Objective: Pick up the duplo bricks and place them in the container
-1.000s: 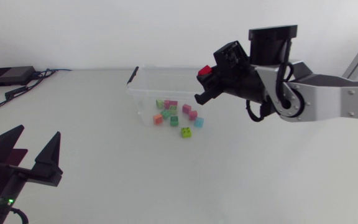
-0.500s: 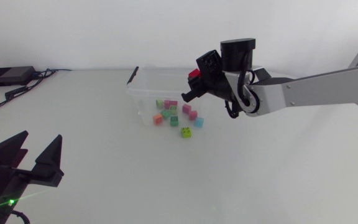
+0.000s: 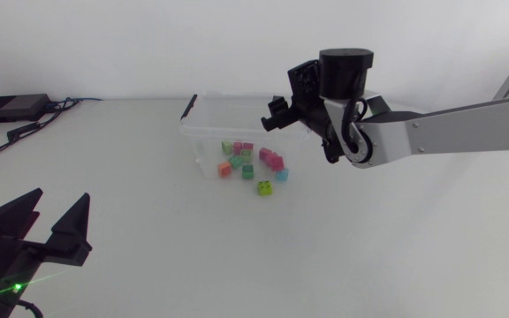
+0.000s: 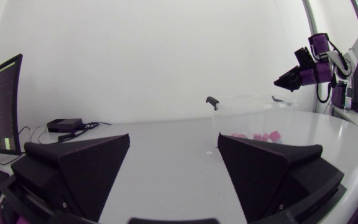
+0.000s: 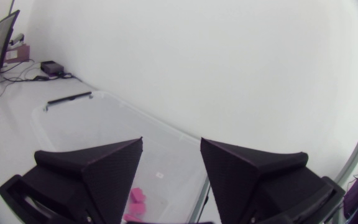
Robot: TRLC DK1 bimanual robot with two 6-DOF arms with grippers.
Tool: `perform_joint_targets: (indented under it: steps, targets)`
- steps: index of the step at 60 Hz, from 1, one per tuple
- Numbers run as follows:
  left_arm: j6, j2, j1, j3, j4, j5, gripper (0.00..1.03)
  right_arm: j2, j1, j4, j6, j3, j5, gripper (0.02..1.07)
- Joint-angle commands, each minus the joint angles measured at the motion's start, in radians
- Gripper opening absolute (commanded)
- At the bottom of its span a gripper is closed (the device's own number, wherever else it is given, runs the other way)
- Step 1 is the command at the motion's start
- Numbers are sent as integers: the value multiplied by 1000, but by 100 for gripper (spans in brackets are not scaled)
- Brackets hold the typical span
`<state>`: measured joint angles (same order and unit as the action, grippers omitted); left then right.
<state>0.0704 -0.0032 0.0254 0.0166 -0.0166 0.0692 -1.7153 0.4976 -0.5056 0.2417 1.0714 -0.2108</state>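
Since a loose cluster of duplo bricks (image 3: 250, 163) already lies on the floor of the clear container (image 3: 206, 132), most of the job looks done. Pink, green, orange and blue ones sit close together, some touching, toward the box's near side. One yellow-green brick (image 3: 264, 187) sits nearest the front of the group. Through the transparent wall I cannot tell whether it rests just inside the box or just outside it on the table (image 3: 148, 256).

The right wrist view looks down into the box and shows a few pink bricks (image 5: 135, 198) on its bottom, below the right gripper (image 5: 171, 142). Its fingers are spread apart and nothing is between them. From above, that right gripper (image 3: 277, 113) hangs over the container's far right rim, clear of the bricks.

The left gripper (image 3: 57, 194) sits well apart from the box at the near left of the table. Its fingers are also spread and empty, and its own camera looks across the table to the container (image 4: 253, 97) and the bricks (image 4: 253, 135) inside.

No other loose brick shows on the open table. By my reading, only the yellow-green one could still need moving. A black box (image 3: 11, 108) with cables sits at the far left corner.
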Motion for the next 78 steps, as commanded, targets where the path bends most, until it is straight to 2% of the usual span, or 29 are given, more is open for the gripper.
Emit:
perform_joint_targets:
  steps: [1, 4, 11, 18, 28, 32, 36, 46, 58, 65, 71, 78]
  targets:
    - [-24, -11, -1, -18, 1, -3, 99, 63, 27, -24, -27, -34, -42, 88]
    - [-23, -11, -2, -18, 1, -3, 99, 86, 36, -21, -30, -48, -59, 92]
    - [-21, -11, 4, -18, 1, -3, 99, 180, 78, 30, -42, -116, -59, 92]
    - [-21, -11, 5, -18, 1, -3, 99, 296, 110, 125, -131, -189, -65, 92]
    - [-21, -11, 5, -18, 1, -3, 99, 373, 134, 184, -170, -300, -85, 92]
    - [-20, -11, 5, -18, 1, -3, 99, 385, 139, 220, -179, -332, -87, 100]
    - [-20, -11, 5, -18, 1, -3, 99, 385, 157, 188, -182, -373, -76, 102]
    - [-18, -11, 5, -18, 1, -3, 99, 339, 217, 148, -180, -423, -101, 102]
    - [-18, -11, 5, -18, 1, -3, 99, 184, 239, 111, -384, -442, -93, 102]
    - [-18, -11, 5, -18, 1, -3, 99, 57, 228, 105, -423, -415, -90, 102]
    - [-18, -11, 5, -18, 1, -3, 99, -20, 202, 111, -424, -372, -35, 102]
    - [-18, -11, 5, -18, 1, -3, 99, -63, 164, 113, -429, -330, 97, 102]
